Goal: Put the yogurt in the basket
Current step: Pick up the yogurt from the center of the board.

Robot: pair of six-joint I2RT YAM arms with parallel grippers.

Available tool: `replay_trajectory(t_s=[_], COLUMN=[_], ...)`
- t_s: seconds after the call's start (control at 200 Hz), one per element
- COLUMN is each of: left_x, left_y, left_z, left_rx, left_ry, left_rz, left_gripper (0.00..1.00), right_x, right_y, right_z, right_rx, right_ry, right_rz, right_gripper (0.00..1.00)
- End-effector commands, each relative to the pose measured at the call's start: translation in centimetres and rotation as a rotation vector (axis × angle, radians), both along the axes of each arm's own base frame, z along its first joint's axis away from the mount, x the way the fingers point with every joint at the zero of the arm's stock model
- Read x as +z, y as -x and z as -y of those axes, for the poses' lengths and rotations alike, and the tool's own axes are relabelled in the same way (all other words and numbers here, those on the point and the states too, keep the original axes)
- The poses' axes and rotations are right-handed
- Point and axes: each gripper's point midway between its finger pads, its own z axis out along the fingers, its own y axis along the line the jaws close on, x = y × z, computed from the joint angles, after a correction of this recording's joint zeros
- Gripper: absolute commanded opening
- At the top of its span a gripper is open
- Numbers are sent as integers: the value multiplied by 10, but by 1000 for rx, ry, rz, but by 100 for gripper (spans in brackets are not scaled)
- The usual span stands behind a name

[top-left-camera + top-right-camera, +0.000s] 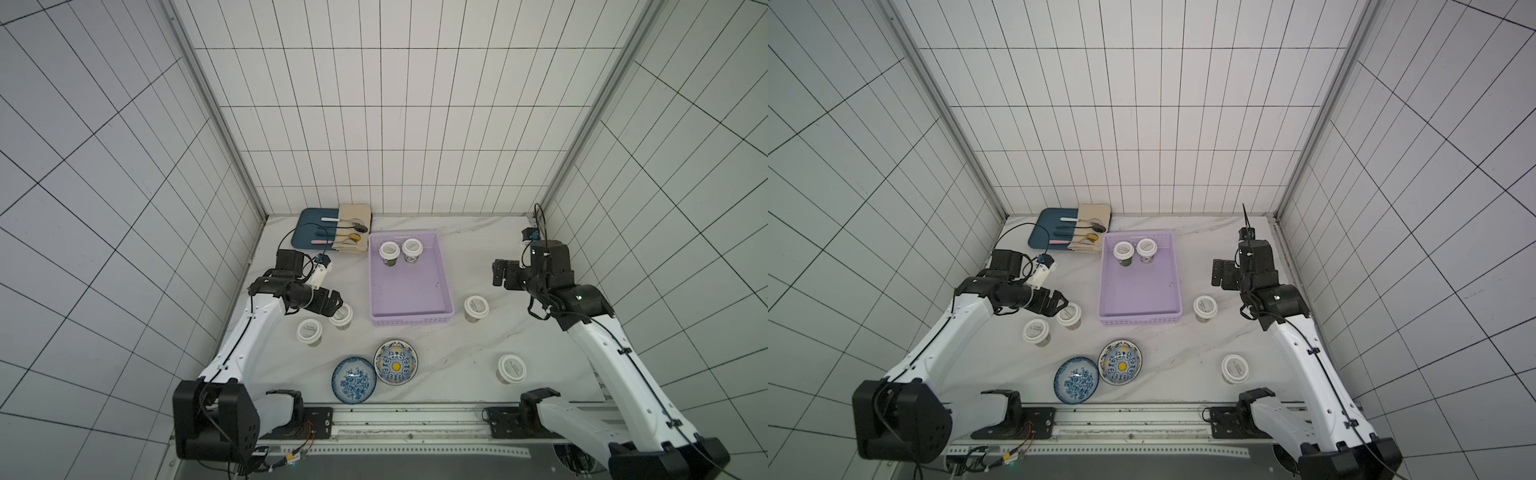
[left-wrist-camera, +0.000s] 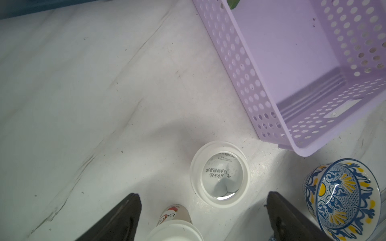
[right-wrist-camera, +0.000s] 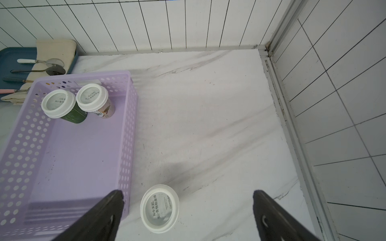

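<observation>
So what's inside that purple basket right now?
Two lidded yogurt cups, a green cup and a pale cup, stand side by side at the far end of the basket. The rest is bare. Their contents are hidden.

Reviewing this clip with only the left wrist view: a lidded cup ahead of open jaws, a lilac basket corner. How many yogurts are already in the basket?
Observer: Two, a green-bodied yogurt beside a pale-bodied yogurt, upright at the basket's far end.
Operator: How many remain outside?
Observer: Four: the nearer cup and the farther cup by the left gripper, the cup right of the basket, the front-right cup.
Operator: And the right gripper?
Observer: The right gripper is open and empty, above the table near the cup right of the basket.
</observation>
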Motion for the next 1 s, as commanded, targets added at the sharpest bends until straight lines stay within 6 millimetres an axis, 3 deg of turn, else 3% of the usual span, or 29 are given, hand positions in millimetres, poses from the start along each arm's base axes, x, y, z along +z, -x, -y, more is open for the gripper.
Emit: replay_trajectory(t_s=[0.0, 0.395, 0.71, 0.995], left_x=[-1, -30, -46, -55], left_y=[-3, 5, 14, 10], left_z=[6, 18, 25, 30], left_rx=[-32, -118, -219, -230], left_ry=[7, 10, 21, 29], left_rz=[-31, -286, -364, -385], left_gripper=[98, 97, 97, 97], right_x=[1, -17, -20, -27], right_y=[0, 24, 25, 23], right_z=[13, 21, 21, 19], right_rx=[-24, -5, -12, -10], right_ry=[66, 204, 192, 196], right_rz=[85, 232, 317, 296], right_gripper=[99, 99, 99, 99])
